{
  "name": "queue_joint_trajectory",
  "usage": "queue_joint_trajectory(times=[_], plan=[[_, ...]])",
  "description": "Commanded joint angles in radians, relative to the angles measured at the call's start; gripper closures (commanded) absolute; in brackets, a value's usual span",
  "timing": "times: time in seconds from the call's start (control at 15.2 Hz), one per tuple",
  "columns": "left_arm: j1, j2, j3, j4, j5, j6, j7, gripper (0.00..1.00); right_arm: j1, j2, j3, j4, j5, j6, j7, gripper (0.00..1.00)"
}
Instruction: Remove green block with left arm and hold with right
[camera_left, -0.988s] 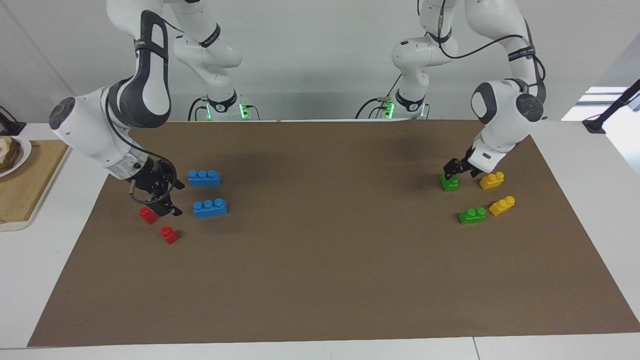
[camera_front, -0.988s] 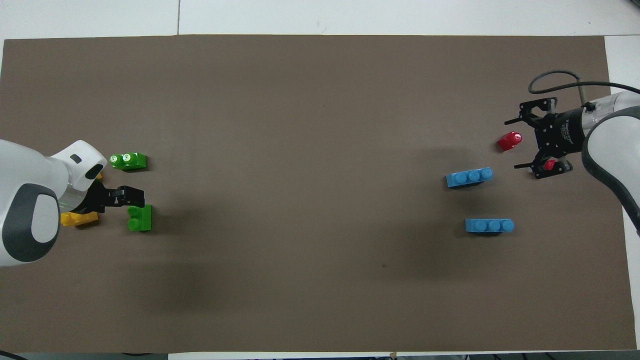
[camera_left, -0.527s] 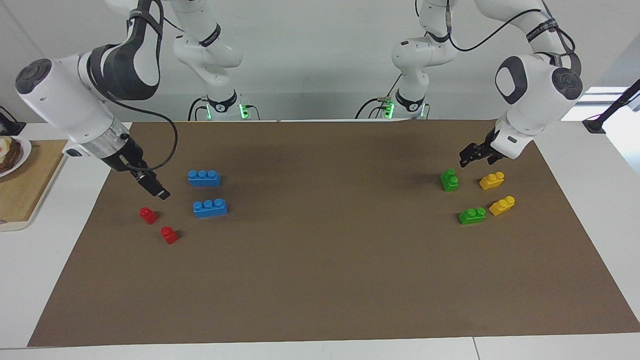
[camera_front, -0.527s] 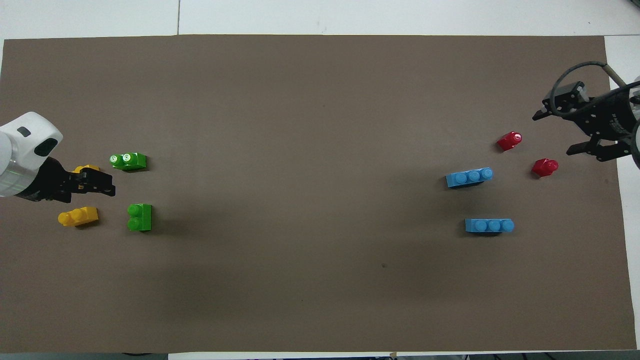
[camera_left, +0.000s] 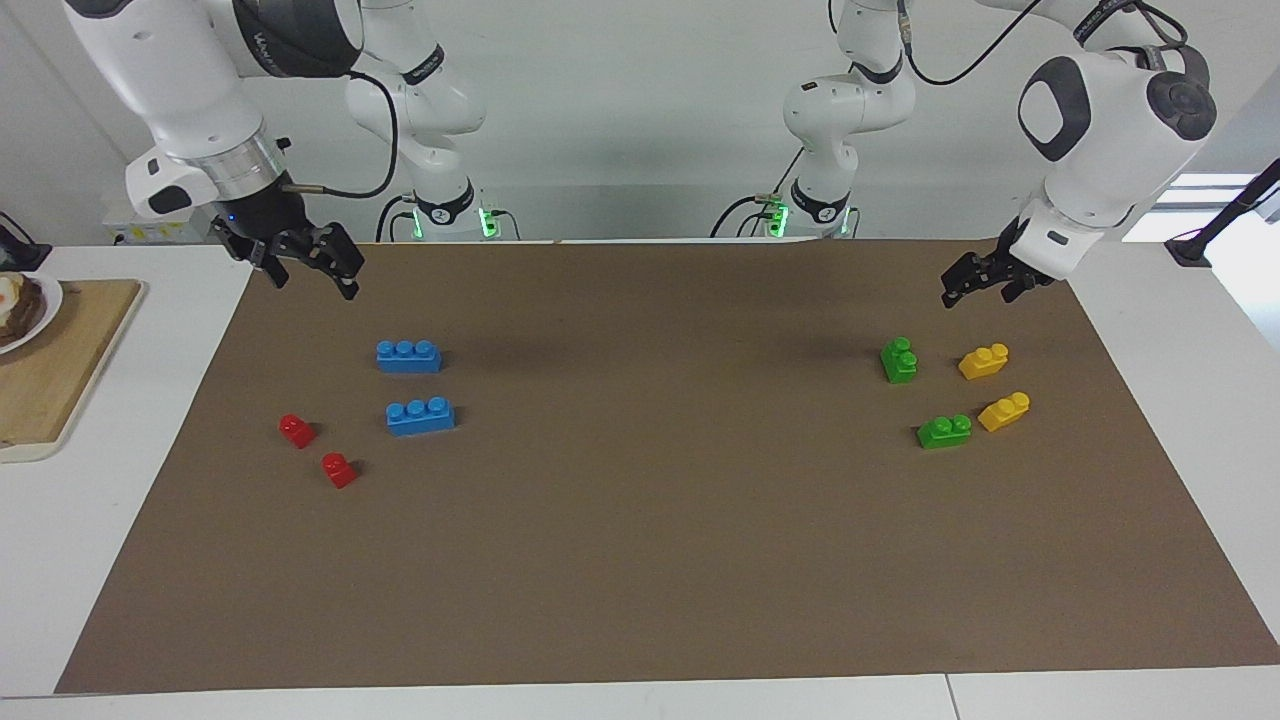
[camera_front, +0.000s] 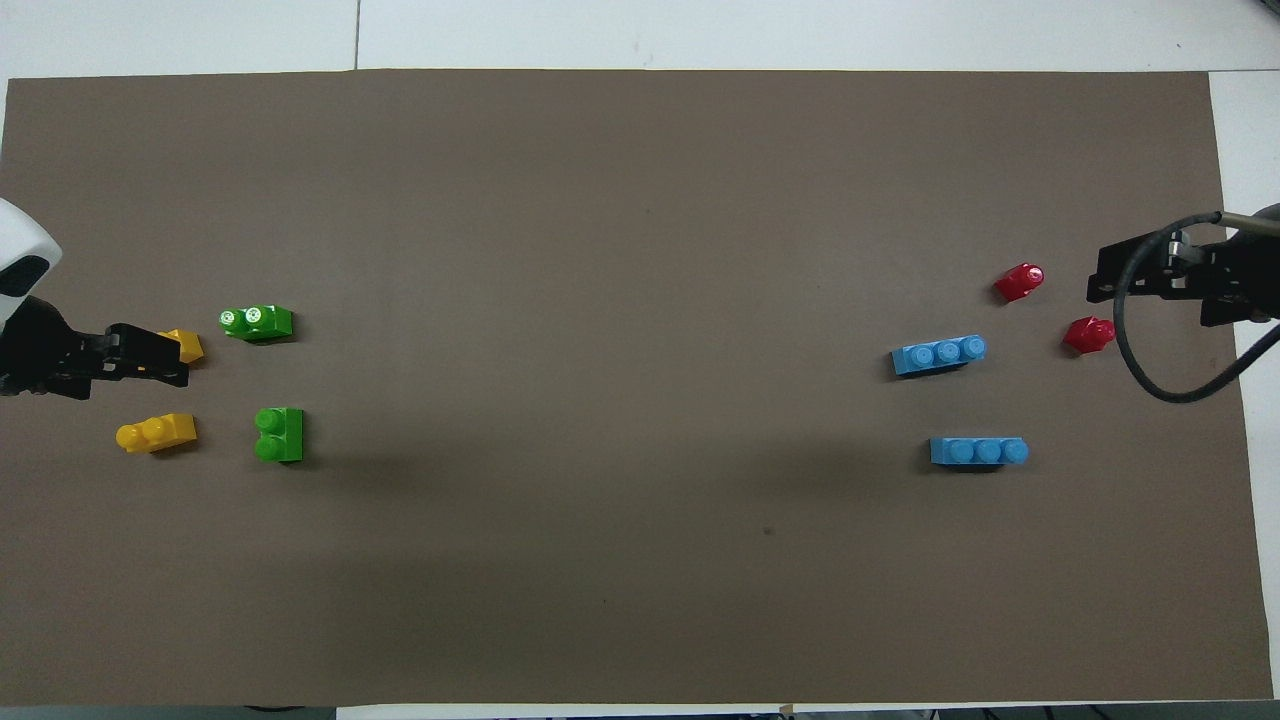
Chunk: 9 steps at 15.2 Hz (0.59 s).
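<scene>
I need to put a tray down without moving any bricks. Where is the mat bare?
The wide middle of the mat, between the blue bricks and the green blocks, is bare. Both ends are crowded: red bricks with blue, yellow bricks with green.

From above you see two green blocks (camera_front: 279, 434) (camera_front: 257, 322) lying apart on the brown mat (camera_front: 620, 250), two yellow bricks (camera_front: 156, 433) (camera_front: 187, 346) beside them. Left gripper (camera_front: 150, 355) overlaps one yellow brick. Toward the right arm's end lie two blue bricks (camera_front: 938, 354) (camera_front: 978, 451) and two red bricks (camera_front: 1019, 282) (camera_front: 1088, 334), the right gripper (camera_front: 1110, 275) beside them.
</scene>
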Motion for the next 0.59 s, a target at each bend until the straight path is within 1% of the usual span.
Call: queue_joint_trajectory(times=[0.0,0.2,0.4,0.53], plan=[[-0.012,0.014,-0.011,0.062,0.024,-0.055,0.000,0.00,0.009,-0.001,0.002,-0.010,-0.015,0.001,-0.065,0.00],[-0.024,0.017,-0.013,0.077,0.029,-0.056,0.002,0.00,0.015,-0.001,0.004,-0.010,-0.018,-0.002,-0.067,0.00],[-0.053,0.064,-0.011,0.177,0.030,-0.108,0.002,0.00,0.015,0.002,0.002,-0.014,-0.023,-0.005,-0.083,0.00],[-0.061,0.080,-0.011,0.202,0.029,-0.133,0.000,0.00,0.014,0.001,0.002,-0.016,-0.023,-0.005,-0.085,0.00]])
